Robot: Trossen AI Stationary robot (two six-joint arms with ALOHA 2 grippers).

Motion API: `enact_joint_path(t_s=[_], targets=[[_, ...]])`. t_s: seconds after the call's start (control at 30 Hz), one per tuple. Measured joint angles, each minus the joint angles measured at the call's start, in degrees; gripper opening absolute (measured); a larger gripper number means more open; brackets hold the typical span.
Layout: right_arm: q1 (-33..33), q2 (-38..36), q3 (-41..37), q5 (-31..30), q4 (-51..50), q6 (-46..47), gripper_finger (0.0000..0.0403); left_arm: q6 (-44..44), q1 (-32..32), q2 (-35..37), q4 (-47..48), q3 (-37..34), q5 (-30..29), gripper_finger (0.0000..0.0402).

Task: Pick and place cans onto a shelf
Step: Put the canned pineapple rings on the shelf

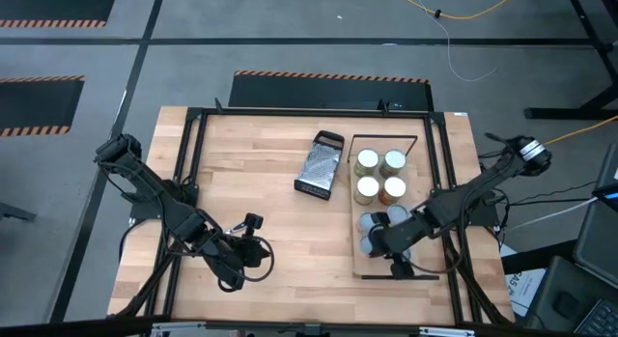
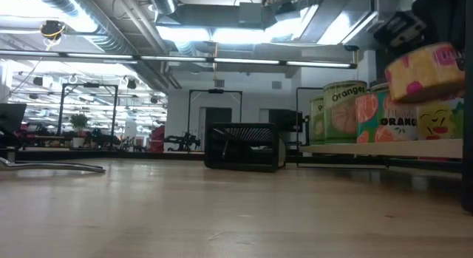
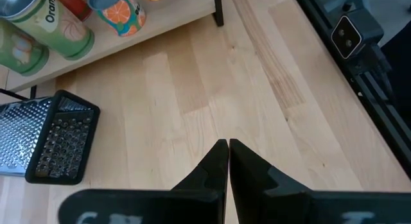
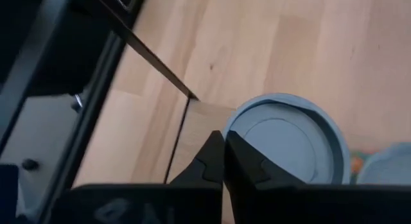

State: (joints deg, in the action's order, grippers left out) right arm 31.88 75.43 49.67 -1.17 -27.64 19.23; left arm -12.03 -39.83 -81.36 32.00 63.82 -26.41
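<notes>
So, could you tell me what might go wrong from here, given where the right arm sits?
The shut right gripper hangs just above a blue-topped can on the shelf; a careless retreat could tip it into the neighbouring cans. In the low view one can looks tilted above the row and may topple. The left gripper waits clear.

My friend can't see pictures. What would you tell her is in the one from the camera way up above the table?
Looking straight down, a wooden table holds a shelf with four cans standing in a square and more cans partly hidden under the right pincer. A metal grater lies beside the shelf. The left pincer, shut, waits over bare wood.
</notes>
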Motion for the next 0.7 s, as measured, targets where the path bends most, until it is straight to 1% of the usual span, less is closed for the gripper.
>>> enact_joint_path(t_s=[0.17,0.27,0.37,0.43,0.7], targets=[[0.0,-1.8,-6.2,1.4,10.3,-0.9,0.0006,0.0,0.0,0.0,-0.2,0.0,0.0,0.0008],[-0.2,-1.7,-7.6,2.0,12.7,-1.2,0.0005,0.0,0.0,0.0,-0.2,0.0,0.0,0.0008],[-0.2,-1.2,-8.3,1.2,10.1,-3.6,0.0006,0.0,0.0,0.0,-0.2,0.0,0.0,0.0008],[-0.2,-1.5,-8.0,1.2,10.7,-4.8,0.0009,0.0,0.0,0.0,-0.2,0.0,0.0,0.0008],[-0.2,-1.5,-8.0,1.5,9.0,-4.5,0.0012,0.0,0.0,0.0,-0.4,0.0,0.0,0.0008]])
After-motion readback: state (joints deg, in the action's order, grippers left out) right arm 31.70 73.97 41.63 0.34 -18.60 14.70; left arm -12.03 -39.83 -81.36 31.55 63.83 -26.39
